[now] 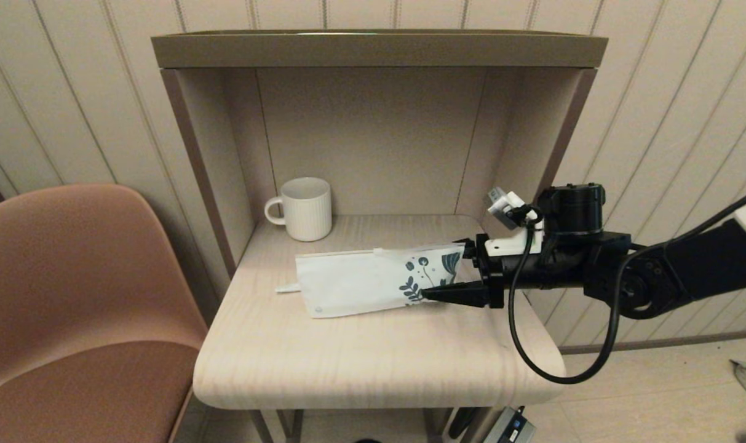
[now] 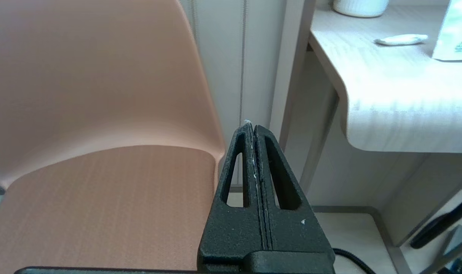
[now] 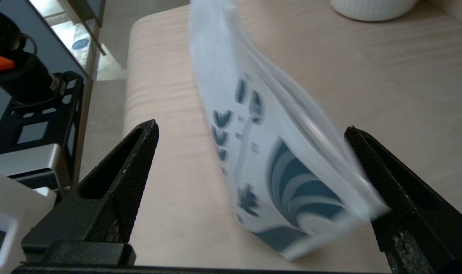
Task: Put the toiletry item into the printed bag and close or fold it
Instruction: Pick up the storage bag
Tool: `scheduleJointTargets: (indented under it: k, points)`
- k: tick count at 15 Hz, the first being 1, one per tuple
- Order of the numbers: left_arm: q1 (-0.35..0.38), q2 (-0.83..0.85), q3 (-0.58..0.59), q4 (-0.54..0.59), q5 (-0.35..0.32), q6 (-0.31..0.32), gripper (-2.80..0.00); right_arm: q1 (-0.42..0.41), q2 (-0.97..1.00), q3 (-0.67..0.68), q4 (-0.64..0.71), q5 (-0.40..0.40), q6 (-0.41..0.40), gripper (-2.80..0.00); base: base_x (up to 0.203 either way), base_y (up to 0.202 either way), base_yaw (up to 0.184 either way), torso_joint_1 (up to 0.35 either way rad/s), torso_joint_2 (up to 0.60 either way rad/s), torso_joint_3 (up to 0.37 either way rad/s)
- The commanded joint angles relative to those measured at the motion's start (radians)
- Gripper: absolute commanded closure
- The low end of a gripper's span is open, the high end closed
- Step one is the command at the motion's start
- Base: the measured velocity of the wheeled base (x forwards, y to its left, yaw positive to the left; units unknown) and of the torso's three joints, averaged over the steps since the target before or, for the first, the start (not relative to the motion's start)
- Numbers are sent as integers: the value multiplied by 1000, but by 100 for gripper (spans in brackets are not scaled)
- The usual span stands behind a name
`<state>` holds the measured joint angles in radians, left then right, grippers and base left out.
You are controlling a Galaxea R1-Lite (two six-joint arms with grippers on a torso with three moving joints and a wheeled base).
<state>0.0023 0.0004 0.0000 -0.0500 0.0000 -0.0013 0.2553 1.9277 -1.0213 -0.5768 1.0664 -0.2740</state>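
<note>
Right gripper (image 1: 452, 271) jaws wide open, straddling printed end of printed bag (image 1: 360, 283) on counter (image 1: 348, 363). Toiletry item (image 1: 288, 287) outside bag, beyond far end from jaws. Nothing inserted or folded yet. Left gripper (image 2: 253, 131) parked, jaws closed, empty.
</note>
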Motion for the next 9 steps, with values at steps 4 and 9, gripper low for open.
scheduleJointTargets:
  k: [4,9]
  points:
    - [1,0,0,-2,0,0,0,0,8,-6,-5,4,-2,-169,0,0,0,0,0,0]
    - [1,0,0,-1,0,0,0,-11,5,-8,-14,6,-4,0,0,0,0,0,0,0]
